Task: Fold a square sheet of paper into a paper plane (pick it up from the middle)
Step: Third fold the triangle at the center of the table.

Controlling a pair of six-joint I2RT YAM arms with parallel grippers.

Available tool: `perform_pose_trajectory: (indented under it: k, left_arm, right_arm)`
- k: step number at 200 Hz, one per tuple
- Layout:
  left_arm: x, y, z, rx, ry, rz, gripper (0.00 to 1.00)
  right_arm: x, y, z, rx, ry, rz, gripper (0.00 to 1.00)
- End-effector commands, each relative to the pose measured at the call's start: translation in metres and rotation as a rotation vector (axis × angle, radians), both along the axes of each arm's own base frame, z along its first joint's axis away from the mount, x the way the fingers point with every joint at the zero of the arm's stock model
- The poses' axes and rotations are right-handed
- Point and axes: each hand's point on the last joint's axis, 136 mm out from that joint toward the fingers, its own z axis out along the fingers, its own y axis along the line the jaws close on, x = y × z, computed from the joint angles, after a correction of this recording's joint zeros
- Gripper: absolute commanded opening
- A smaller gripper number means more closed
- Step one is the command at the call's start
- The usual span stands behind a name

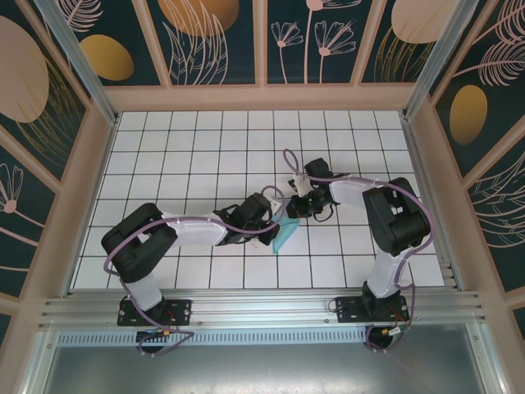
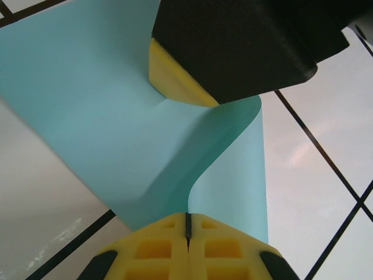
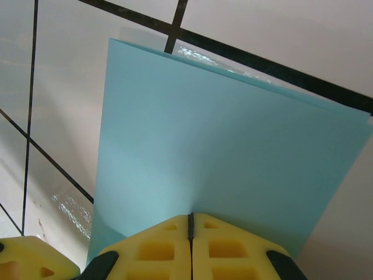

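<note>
The square sheet of paper [image 1: 286, 239] is light blue and hangs over the white tiles between the two arms, near the table's middle. In the left wrist view the sheet [image 2: 87, 105] bends in an S-curve, and my left gripper [image 2: 187, 219] is shut on its near edge. The right gripper's yellow finger [image 2: 172, 79] pinches the same sheet further up. In the right wrist view the sheet [image 3: 221, 146] lies doubled over with two edges close together at the top, and my right gripper [image 3: 190, 217] is shut on it. From above, the left gripper [image 1: 273, 223] and right gripper [image 1: 294, 209] nearly meet.
The white grid-tiled table [image 1: 189, 148] is fenced by wooden posts and dark floral panels [image 1: 217, 41]. An aluminium rail [image 1: 262, 308] carries both arm bases at the near edge. The left finger's yellow tip [image 3: 29, 259] sits at the right wrist view's lower left.
</note>
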Motion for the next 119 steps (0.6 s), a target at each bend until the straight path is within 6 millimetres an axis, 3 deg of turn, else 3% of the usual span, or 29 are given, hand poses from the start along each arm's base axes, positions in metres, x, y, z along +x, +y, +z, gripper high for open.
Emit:
perform_pose_trajectory:
  k: [1, 119]
  left_arm:
    - [0.010, -0.003, 0.005, -0.008, -0.038, -0.003, 0.00]
    - [0.014, 0.003, -0.007, 0.021, -0.037, 0.017, 0.00]
  right_arm:
    - [-0.005, 0.002, -0.006, -0.019, 0.025, 0.031, 0.07]
    - [-0.005, 0.002, -0.006, -0.022, 0.028, 0.025, 0.07]
